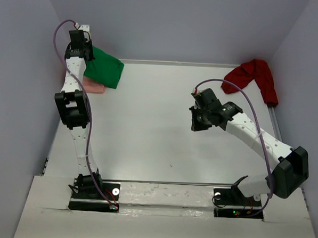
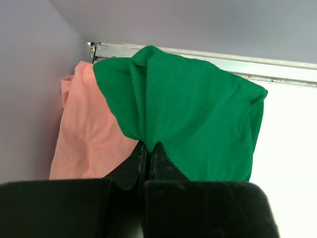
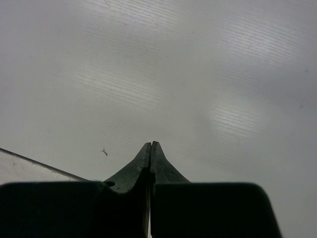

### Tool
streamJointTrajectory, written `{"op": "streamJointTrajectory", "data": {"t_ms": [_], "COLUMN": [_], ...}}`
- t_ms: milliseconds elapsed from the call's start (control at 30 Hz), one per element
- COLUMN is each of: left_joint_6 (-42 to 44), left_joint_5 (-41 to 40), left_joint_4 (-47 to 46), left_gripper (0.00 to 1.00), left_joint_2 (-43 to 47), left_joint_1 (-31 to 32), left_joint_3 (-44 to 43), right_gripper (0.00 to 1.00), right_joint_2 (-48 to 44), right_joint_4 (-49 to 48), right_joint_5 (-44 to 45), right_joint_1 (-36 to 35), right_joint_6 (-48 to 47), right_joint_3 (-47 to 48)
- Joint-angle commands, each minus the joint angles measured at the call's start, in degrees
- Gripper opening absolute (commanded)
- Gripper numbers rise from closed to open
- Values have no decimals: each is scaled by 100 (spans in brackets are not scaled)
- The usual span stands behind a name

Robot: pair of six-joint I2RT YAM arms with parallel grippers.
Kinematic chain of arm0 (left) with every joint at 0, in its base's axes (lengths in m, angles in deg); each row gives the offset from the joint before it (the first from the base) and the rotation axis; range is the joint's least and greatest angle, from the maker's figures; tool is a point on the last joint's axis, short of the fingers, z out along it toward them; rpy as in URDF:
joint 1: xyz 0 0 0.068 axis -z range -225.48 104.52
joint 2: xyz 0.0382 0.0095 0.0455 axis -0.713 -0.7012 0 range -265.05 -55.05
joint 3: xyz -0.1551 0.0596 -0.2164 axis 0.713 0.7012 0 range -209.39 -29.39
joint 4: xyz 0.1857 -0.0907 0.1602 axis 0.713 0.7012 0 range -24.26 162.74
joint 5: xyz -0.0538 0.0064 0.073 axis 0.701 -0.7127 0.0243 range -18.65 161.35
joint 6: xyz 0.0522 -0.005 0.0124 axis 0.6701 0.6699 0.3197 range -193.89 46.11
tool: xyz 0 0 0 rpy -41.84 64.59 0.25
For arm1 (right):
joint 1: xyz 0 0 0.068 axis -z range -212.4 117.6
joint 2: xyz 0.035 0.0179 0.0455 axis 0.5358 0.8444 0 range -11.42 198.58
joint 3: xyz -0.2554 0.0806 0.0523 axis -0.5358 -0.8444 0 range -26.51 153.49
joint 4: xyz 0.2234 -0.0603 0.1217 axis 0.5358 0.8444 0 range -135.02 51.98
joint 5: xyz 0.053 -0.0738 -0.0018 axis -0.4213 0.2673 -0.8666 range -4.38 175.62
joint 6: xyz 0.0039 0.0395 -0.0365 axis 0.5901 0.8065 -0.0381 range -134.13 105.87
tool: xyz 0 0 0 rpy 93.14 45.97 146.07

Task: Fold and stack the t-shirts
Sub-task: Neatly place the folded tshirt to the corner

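Green t-shirt (image 2: 193,109): we see plain bright green.
Pink t-shirt (image 2: 86,144): we see plain salmon-pink.
Red t-shirt (image 1: 255,75): we see plain dark red.
Worktop (image 1: 158,135): we see white, faintly ribbed.
Left pincer (image 2: 148,145): we see black.
Right pincer (image 3: 150,145): we see black.
Arms (image 1: 249,131): we see white links with black joints.
Cables (image 1: 254,109): we see purple.
Walls (image 1: 180,24): we see pale lilac-grey.

The green t-shirt (image 2: 198,119) hides part of the salmon-pink t-shirt (image 2: 86,141).

Far-L table (image 1: 158,129) corner: upper t-shirt (image 1: 105,68) over lower t-shirt (image 1: 94,87); third t-shirt (image 1: 254,73) far-R.
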Motion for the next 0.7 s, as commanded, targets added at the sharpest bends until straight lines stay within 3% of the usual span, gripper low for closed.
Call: {"op": "streamJointTrajectory", "data": {"t_ms": [0, 667], "left_joint_6": [-67, 11], "left_joint_5": [143, -24], "left_joint_4": [-335, -168], "left_gripper": [0, 0], "left_joint_2": [752, 1078], "left_joint_1": [-57, 49], "left_joint_3": [-57, 92], "right_gripper": [0, 0], "right_joint_2": [-110, -383], "right_joint_4": [-308, -431], "right_joint_5": [-136, -189], "right_joint_1": [28, 81], "right_joint_6": [-87, -78], "right_joint_3": [152, -41]}}
